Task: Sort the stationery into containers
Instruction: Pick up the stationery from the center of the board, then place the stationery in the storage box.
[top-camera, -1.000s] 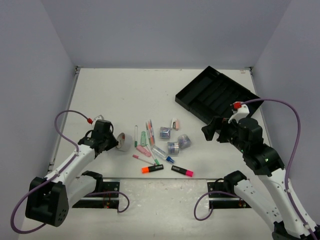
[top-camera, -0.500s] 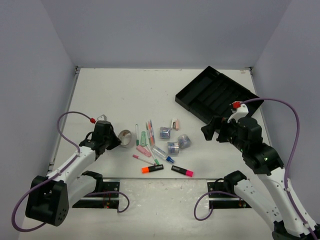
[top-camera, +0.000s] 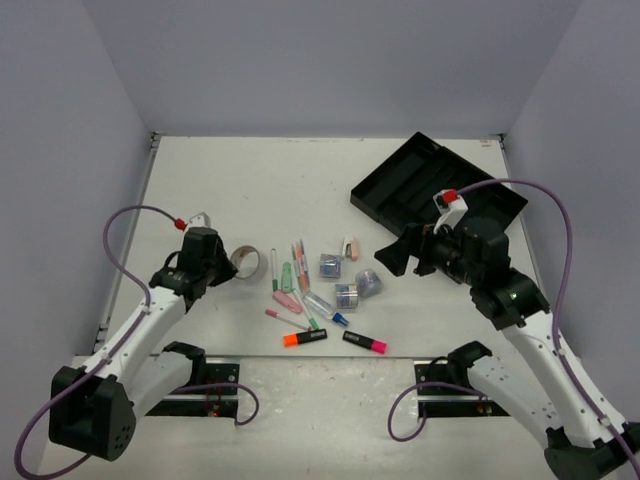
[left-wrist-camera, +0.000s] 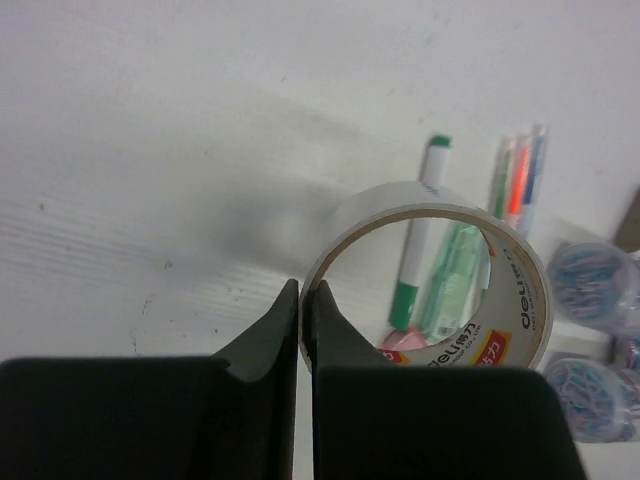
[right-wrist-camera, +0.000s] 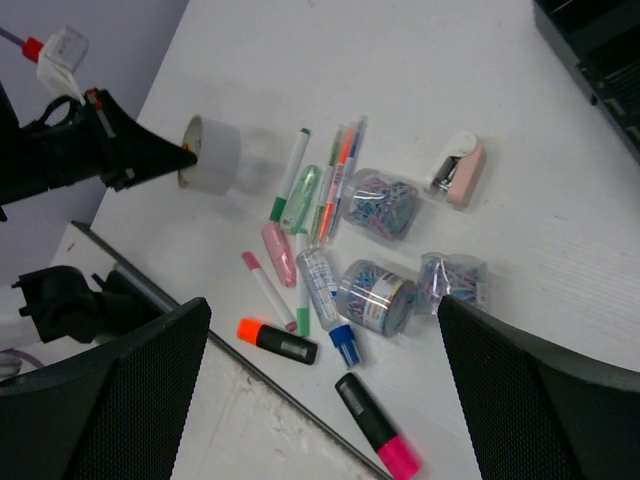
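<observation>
The left gripper (left-wrist-camera: 300, 297) has just pinched shut on the wall of the tape (left-wrist-camera: 425, 197), so the ring juts out beyond its fingers ready for carrying to the tray (top-camera: 400, 180), while the right gripper (top-camera: 392, 258), wide open and empty, has swung towards the pile (top-camera: 345, 295).
</observation>
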